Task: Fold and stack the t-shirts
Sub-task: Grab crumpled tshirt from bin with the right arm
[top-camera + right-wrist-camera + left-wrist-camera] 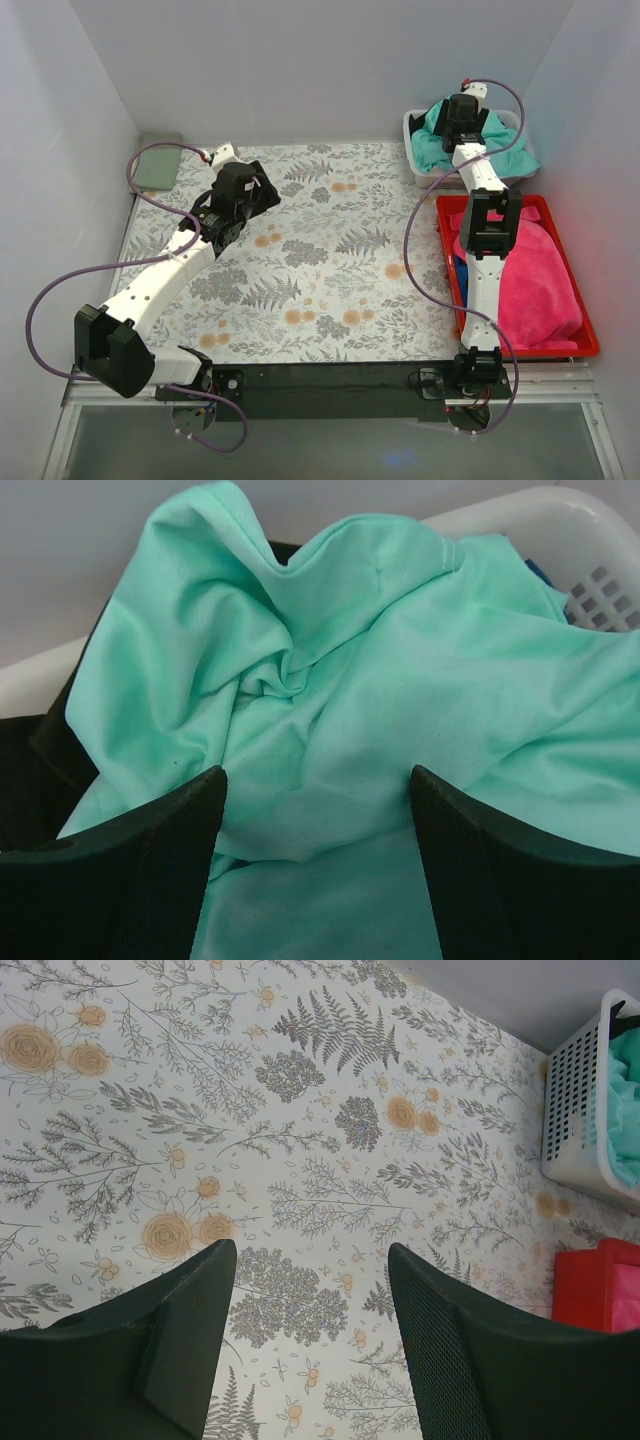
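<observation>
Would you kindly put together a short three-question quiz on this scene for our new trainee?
1. True or false: the right hand is shut on the teal t-shirt.
2. What lies directly under the left hand?
3. The teal t-shirt lies: A crumpled in the white basket; B folded on a stack; C in the left hand.

Key
1. False: its jaws stand open over the shirt.
2. The patterned table cover; the hand is open and empty.
3. A.

Bright, even, diffuse light; faint soft shadows; crisp overhead view, slightly soft wrist close-ups.
</observation>
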Available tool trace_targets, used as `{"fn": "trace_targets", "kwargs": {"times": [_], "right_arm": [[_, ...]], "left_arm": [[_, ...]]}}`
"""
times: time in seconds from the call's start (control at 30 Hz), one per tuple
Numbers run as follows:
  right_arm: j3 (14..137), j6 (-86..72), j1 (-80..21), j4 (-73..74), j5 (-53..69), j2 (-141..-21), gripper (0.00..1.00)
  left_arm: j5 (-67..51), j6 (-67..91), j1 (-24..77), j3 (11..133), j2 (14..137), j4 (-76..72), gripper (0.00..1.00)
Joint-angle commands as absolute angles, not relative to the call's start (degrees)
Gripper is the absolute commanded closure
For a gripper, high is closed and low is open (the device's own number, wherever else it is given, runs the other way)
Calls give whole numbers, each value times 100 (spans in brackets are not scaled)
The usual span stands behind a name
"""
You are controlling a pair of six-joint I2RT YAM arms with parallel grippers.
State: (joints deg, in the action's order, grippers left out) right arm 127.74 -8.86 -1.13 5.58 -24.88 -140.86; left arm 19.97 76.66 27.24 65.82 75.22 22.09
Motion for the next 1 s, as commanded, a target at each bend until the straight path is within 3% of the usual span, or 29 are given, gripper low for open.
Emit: {"fn": "trace_targets", "kwargs": {"times": [0.0, 0.13, 0.23, 0.27, 0.33, 0.63, 0.97], "right_arm": [[13017, -949, -62, 255, -2355, -14203, 21], [13051, -1019, 113, 229, -2303, -14405, 28], [13069, -1028, 132, 229, -2337, -14484, 61], [13069, -1054, 132, 211, -2355, -14458, 78], [12982, -1125, 123, 211, -2373, -14379, 96], [12366, -1231, -491, -104, -3206, -13316, 99], [12709, -958, -967, -176, -3577, -12262, 99]], "left_arm": [[2083, 7611, 2742, 6539, 7462, 2162, 39], [2136, 7629, 2751, 6478, 7444, 2171, 39], [2171, 7611, 2742, 6460, 7471, 2171, 39], [2180, 7611, 2742, 6469, 7488, 2171, 39], [2154, 7611, 2742, 6495, 7558, 2171, 39], [1986, 7726, 2742, 6539, 7708, 2171, 41], [1951, 7752, 2742, 6460, 7515, 2153, 41]]}}
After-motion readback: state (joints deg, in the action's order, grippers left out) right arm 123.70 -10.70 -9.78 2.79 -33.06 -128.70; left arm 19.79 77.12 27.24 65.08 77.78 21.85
